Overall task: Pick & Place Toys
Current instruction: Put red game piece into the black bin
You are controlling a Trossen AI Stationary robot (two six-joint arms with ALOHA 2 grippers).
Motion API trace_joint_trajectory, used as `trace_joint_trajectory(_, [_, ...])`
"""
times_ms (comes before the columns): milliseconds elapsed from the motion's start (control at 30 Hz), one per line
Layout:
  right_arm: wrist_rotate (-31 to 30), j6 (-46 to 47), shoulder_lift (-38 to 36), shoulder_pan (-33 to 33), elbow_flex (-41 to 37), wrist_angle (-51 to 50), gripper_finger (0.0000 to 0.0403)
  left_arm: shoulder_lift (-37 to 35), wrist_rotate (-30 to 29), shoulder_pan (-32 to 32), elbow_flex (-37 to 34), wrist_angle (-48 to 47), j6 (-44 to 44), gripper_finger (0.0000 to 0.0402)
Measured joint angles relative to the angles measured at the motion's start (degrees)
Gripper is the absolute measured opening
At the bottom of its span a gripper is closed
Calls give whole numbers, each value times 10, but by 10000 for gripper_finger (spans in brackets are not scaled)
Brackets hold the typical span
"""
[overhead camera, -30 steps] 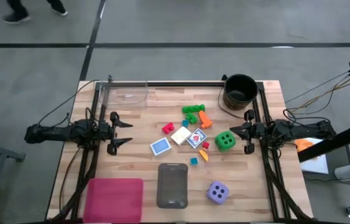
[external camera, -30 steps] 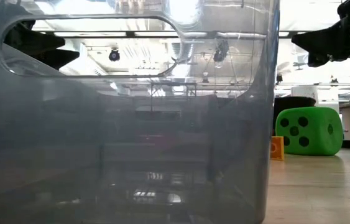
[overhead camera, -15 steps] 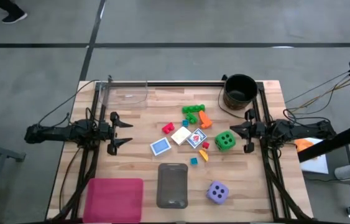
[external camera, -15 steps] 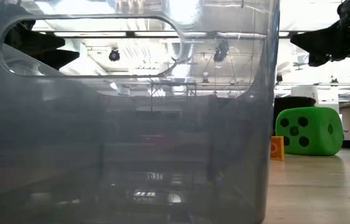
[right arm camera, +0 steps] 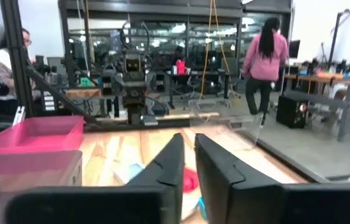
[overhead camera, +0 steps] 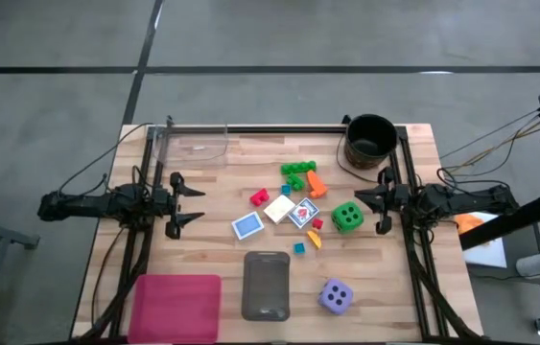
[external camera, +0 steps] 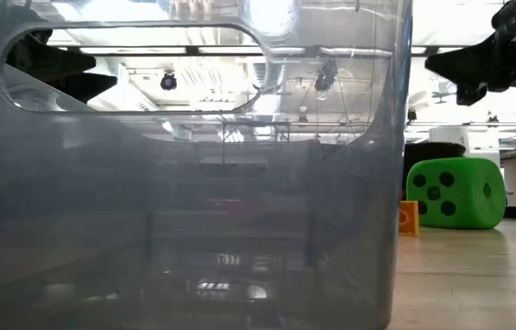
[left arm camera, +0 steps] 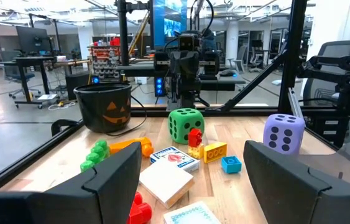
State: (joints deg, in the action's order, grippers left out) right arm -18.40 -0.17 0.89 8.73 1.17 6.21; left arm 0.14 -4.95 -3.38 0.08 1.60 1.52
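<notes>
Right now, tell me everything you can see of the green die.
The green die is a bright green cube with rounded corners and black pips, looking like soft foam or plastic. It sits flat on the wooden table, right of the toy cluster and just in front of the right gripper, which is not touching it. In the left wrist view a small red block stands in front of it. The low view shows a five-pip face.

You've got blocks point(overhead camera: 298, 174) and cards point(overhead camera: 247, 226) clustered mid-table, green die point(overhead camera: 347, 217) just beside them, purple die point(overhead camera: 335, 296) well apart near the front edge.
</notes>
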Motion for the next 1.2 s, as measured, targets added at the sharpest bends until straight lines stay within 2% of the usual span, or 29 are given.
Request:
trace_joint_trajectory(100, [-19,-22,19,0,0,1,96,0,0,0,0,0,0,282])
trace_joint_trajectory(300, [-108,-35,57,-1,4,36,164,0,0,0,0,0,-3,282])
trace_joint_trajectory(633, [-139,3,154,-1,71,37,317,0,-20,0,0,2,-49,287])
trace_joint_trajectory(767, [-146,19,222,-1,115,20,366,0,-34,0,0,4,-49,318])
trace_joint_trajectory(900, [-152,31,308,-2,172,-16,393,1,-53,0,0,7,-50,379])
trace_joint_trajectory(967, [-152,33,354,-2,204,-37,397,3,-57,0,0,8,-49,393])
trace_joint_trajectory(1200, [-139,63,511,-2,349,-186,398,24,-57,0,0,8,-49,370])
